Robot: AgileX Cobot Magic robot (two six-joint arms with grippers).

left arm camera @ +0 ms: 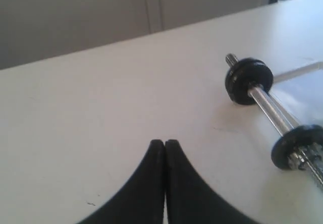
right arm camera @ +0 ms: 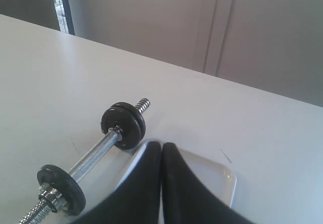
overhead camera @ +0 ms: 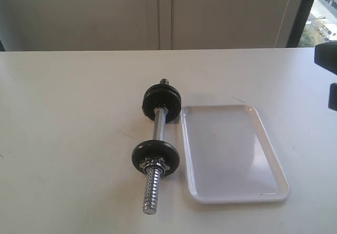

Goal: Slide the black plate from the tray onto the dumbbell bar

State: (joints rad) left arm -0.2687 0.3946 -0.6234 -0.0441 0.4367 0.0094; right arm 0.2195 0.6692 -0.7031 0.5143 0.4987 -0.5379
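On the white desk (overhead camera: 63,139), the black plate (overhead camera: 142,155) is being carried on the dumbbell bar (overhead camera: 159,131), against the collar nut (overhead camera: 154,165) toward the near edge, with the tray (overhead camera: 226,155) just beside it, while the left gripper (left arm camera: 164,144) and the right gripper (right arm camera: 161,146) are being held pressed together.

White table (overhead camera: 63,139), pale panelled wall (overhead camera: 105,12) behind, dark-framed window (overhead camera: 322,2) at right, white vehicle (overhead camera: 331,31) outside
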